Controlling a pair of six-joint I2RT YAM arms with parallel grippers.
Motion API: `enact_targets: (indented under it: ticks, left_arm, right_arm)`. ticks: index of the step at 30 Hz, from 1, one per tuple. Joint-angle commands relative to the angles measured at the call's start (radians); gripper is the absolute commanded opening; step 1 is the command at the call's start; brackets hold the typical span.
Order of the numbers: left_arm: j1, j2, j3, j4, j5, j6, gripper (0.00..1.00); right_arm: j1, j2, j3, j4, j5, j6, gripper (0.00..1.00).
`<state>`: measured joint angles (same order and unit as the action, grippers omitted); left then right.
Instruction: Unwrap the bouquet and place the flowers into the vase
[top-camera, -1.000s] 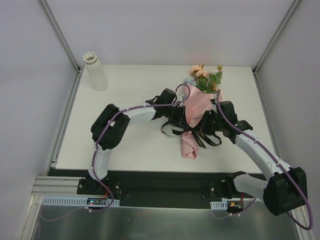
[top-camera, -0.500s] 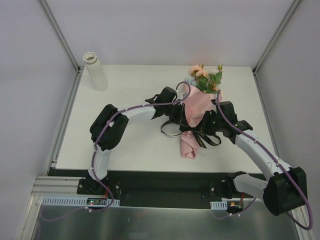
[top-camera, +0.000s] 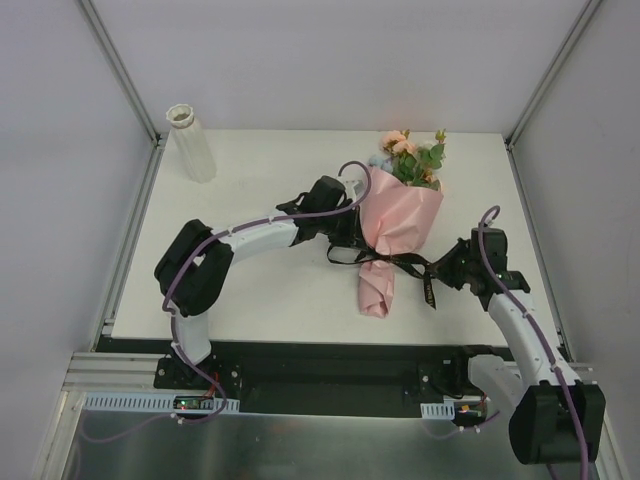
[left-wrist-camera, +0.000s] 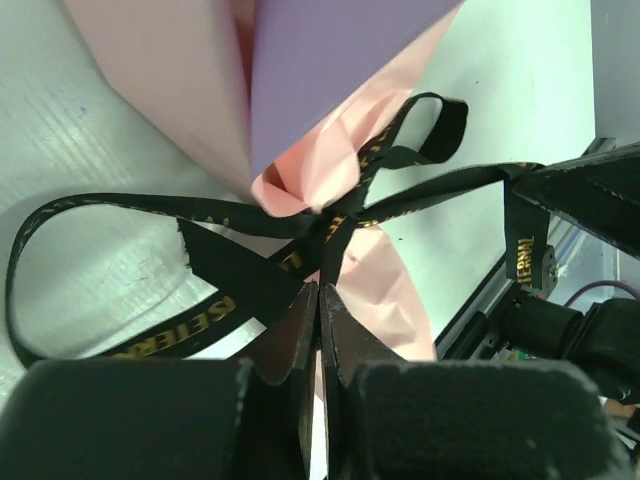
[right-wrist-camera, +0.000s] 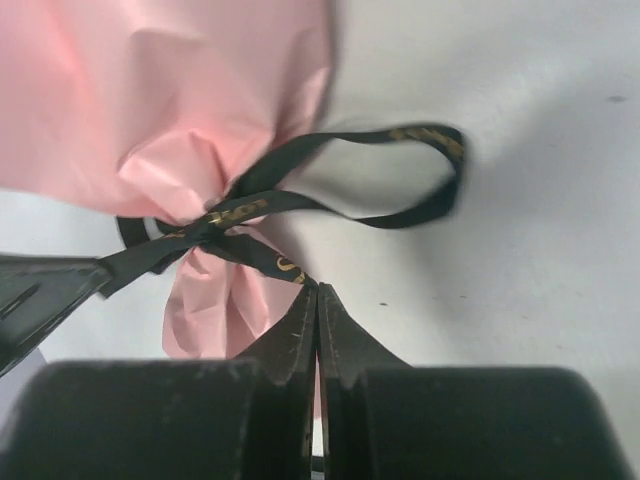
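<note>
The bouquet lies on the table, its pink paper cone tied at the neck with a black ribbon. The flowers poke out of its far end. My left gripper sits just left of the knot, shut on a strand of the ribbon. To the right of the knot, my right gripper is shut on a gold-lettered ribbon tail that runs taut to the knot. One bow loop lies on the table. The white ribbed vase stands upright at the far left corner.
The white table has metal frame posts at its far corners, and a black rail along the near edge. Purple inner paper shows inside the pink wrap. The vase stands far from both arms.
The left gripper has shut on the ribbon. The right arm has pulled back to the right with its ribbon tail, drawing it taut and shrinking the bow. The left elbow has swung left.
</note>
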<state>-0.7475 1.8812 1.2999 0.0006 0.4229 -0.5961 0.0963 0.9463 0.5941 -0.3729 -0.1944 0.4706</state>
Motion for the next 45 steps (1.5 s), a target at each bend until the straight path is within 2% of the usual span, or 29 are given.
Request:
enact_targets:
  ticks: [1, 6, 16, 20, 24, 29, 33, 37, 41, 45]
  left_arm:
    - [-0.007, -0.073, -0.008, 0.004, -0.015, 0.064, 0.0]
    - [-0.006, -0.122, 0.032, 0.004, 0.037, 0.055, 0.0]
    - [-0.006, -0.476, 0.078, 0.004, 0.12, 0.07, 0.0]
    - [-0.004, -0.618, 0.043, -0.037, -0.01, 0.111, 0.0]
    - [-0.006, -0.798, -0.013, -0.068, -0.302, 0.2, 0.0]
    - [-0.004, -0.912, -0.097, -0.091, -0.472, 0.309, 0.0]
    - [-0.004, -0.952, -0.157, -0.146, -0.564, 0.291, 0.0]
    - [-0.004, -0.932, -0.263, -0.175, -0.642, 0.256, 0.0]
    - [-0.004, -0.89, -0.338, -0.211, -0.708, 0.214, 0.0]
    - [0.002, -0.829, -0.404, -0.211, -0.73, 0.142, 0.0]
  right_arm:
    - [-0.072, -0.079, -0.071, -0.024, 0.039, 0.069, 0.01]
    - [-0.093, -0.061, -0.08, -0.027, 0.032, 0.056, 0.01]
    - [-0.213, 0.04, -0.148, 0.063, -0.043, 0.037, 0.01]
    - [-0.26, 0.084, -0.163, 0.086, -0.071, 0.023, 0.01]
    - [-0.288, 0.1, -0.152, 0.094, -0.097, 0.014, 0.01]
    - [-0.29, 0.08, -0.139, 0.088, -0.091, -0.015, 0.01]
    - [-0.288, 0.043, -0.122, 0.081, -0.14, -0.042, 0.01]
    - [-0.277, -0.046, -0.028, 0.016, -0.204, -0.166, 0.01]
    - [-0.221, -0.203, 0.212, -0.012, -0.365, -0.252, 0.01]
    - [-0.115, -0.219, 0.453, -0.087, -0.367, -0.259, 0.01]
